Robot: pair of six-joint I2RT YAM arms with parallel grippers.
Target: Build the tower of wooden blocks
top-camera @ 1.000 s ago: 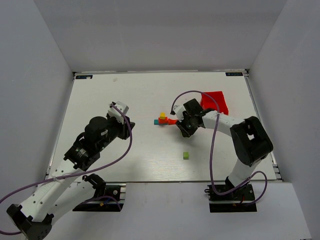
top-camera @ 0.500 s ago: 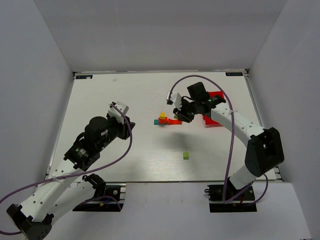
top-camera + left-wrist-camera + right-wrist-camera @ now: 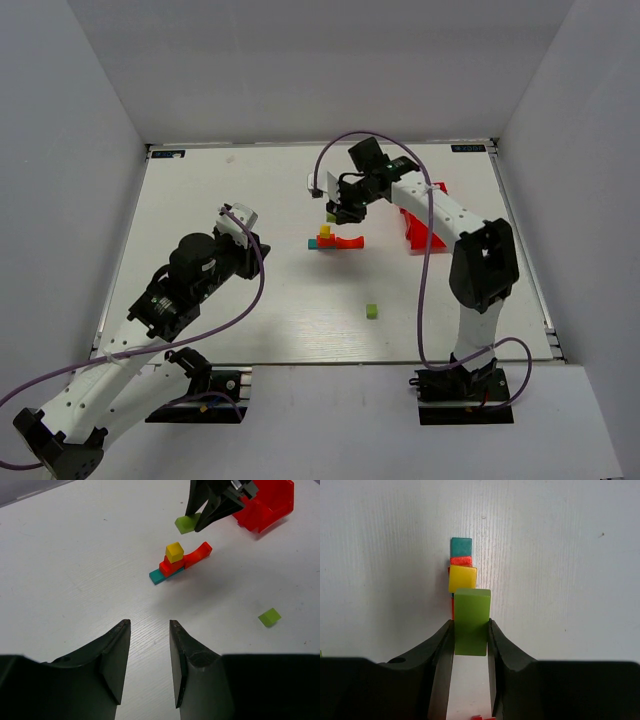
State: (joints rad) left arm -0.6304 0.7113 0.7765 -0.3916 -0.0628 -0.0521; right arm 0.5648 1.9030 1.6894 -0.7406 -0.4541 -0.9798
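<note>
The wood block tower (image 3: 333, 240) stands mid-table: a teal bar (image 3: 159, 576) at the bottom, a red piece on it, a yellow cube (image 3: 174, 551) on top, and an orange-red arch on the table at the bar's right end. My right gripper (image 3: 334, 214) is shut on a lime-green block (image 3: 471, 621) and holds it in the air just behind and above the tower (image 3: 461, 565). It shows in the left wrist view too (image 3: 187, 523). A second lime-green cube (image 3: 371, 311) lies alone nearer the front (image 3: 269, 616). My left gripper (image 3: 149, 667) is open and empty, well left of the tower (image 3: 240, 225).
A red plastic bin (image 3: 425, 228) sits right of the tower, partly behind the right arm; it also shows in the left wrist view (image 3: 267, 502). White walls close in the table on three sides.
My right arm has lifted and swung from right of the tower to behind it, carrying the lime-green block. The left arm has not moved.
</note>
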